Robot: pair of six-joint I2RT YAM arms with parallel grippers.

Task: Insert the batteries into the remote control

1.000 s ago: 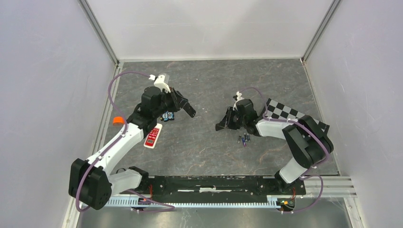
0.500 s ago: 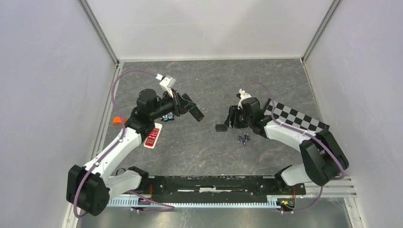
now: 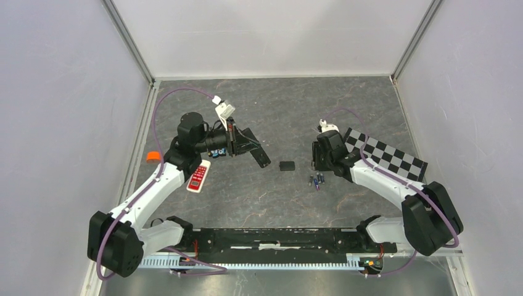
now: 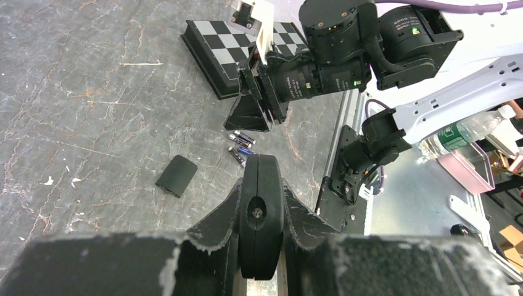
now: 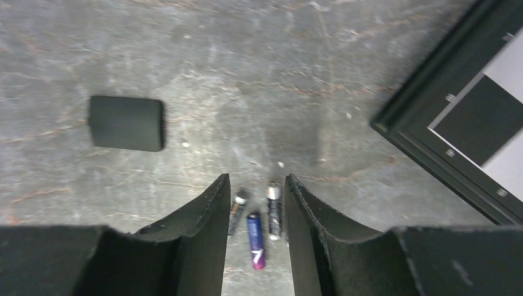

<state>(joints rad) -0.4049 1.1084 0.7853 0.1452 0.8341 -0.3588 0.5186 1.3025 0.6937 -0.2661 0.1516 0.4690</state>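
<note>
In the top view, we judged the task barely begun. The left end effector [image 3: 234, 142] was clamped on the black remote control [image 3: 256, 151] and held it left of the middle of the desk [image 3: 345, 105]. The battery cover [image 3: 287, 166] lay by itself near the desk's middle. The batteries [image 3: 316, 180] lay loose right of the middle, toward the near edge, with the right end effector [image 3: 318, 164] poised over them. A red-and-white remote [image 3: 198, 177] lay near the left edge.

In the left wrist view, we saw the black remote only end-on between the closed fingers [image 4: 216, 228]. Its battery compartment faced away, so we could not tell whether anything sat in it.

In the right wrist view, the fingers [image 5: 206, 228] stood apart and gripped nothing. Three cells lay on the desk in the gap between them, and the cover was well apart from them. Picking up the cells, seating each one and refitting the cover all seemed left to do.
</note>
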